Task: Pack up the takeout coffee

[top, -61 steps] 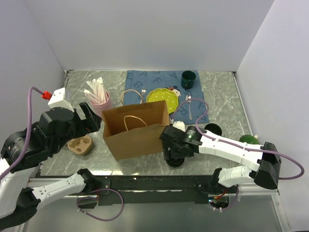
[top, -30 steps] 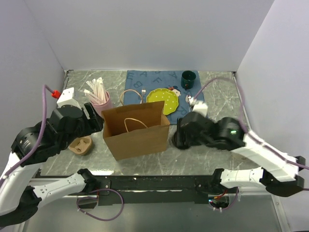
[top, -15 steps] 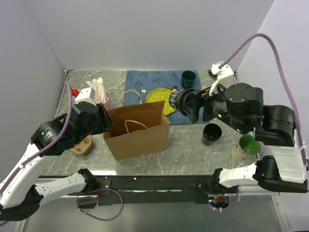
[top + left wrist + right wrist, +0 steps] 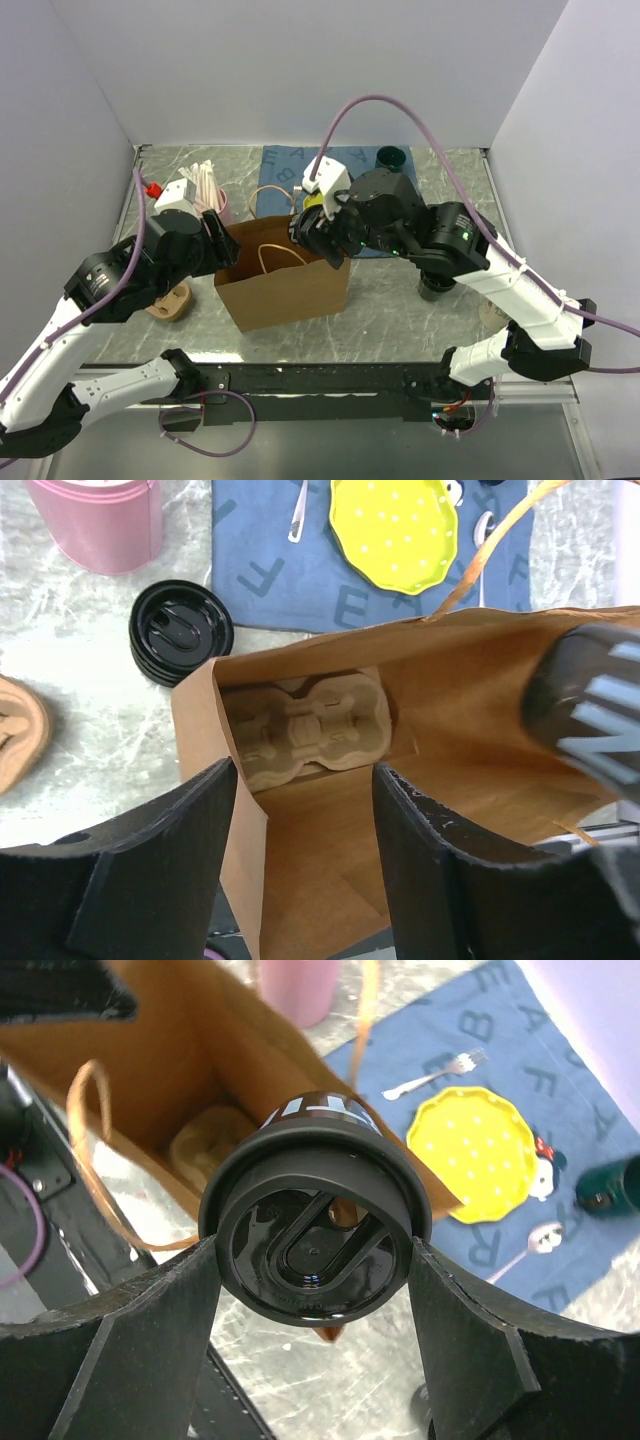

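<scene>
1. Black disposable cup with a round black lid (image 4: 315, 1225) is clamped between the right gripper's (image 4: 315, 1260) jaws. It hangs above the mouth of the brown paper bag (image 4: 285, 290), toward the bag's 3 o'clock end in the top view.
2. The left gripper (image 4: 305, 775) has its jaws apart, straddling the bag's rim at 9 o'clock.
3. A pale moulded-pulp cup carrier (image 4: 300, 725) lies on the bag's floor.
4. As I judge it, the pick-up is done. Lowering the cup into the bag and letting go are left.
</scene>
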